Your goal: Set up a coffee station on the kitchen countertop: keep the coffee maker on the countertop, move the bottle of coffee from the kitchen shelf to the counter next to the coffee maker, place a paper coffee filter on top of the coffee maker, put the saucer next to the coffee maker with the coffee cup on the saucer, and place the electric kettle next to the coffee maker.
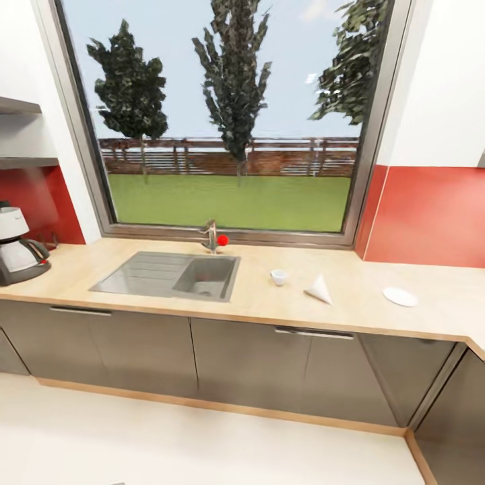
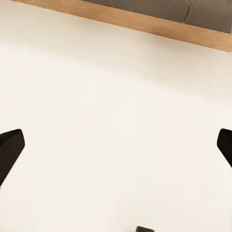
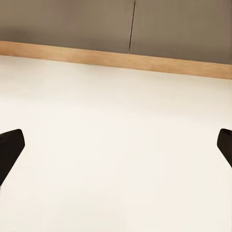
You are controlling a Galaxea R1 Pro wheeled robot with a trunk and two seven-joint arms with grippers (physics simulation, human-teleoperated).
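Your left gripper (image 2: 116, 145) has its fingers (image 2: 10, 147) spread wide, nothing between them, hanging over the pale floor (image 2: 116, 106) with a wooden plinth strip (image 2: 145, 21) and grey cabinet fronts beyond. Your right gripper (image 3: 116, 145) is the same: fingers (image 3: 10, 147) spread apart and empty over the floor, facing the plinth and the grey cabinet doors (image 3: 174, 26).

From the head camera, the worktop (image 1: 269, 300) runs along under the window (image 1: 229, 114). The coffee cup (image 1: 279, 277) stands right of the sink (image 1: 172, 275), the white paper coffee filter (image 1: 319, 289), a cone, lies just beside it to the right, and the saucer (image 1: 400, 296) lies further right, apart from both. The coffee maker (image 1: 19, 249) sits at the far left of the worktop, well apart from the cup. Above it, two dark shelf boards (image 1: 23, 162) show at the left edge. A tap (image 1: 212, 237) with a red knob stands behind the sink.
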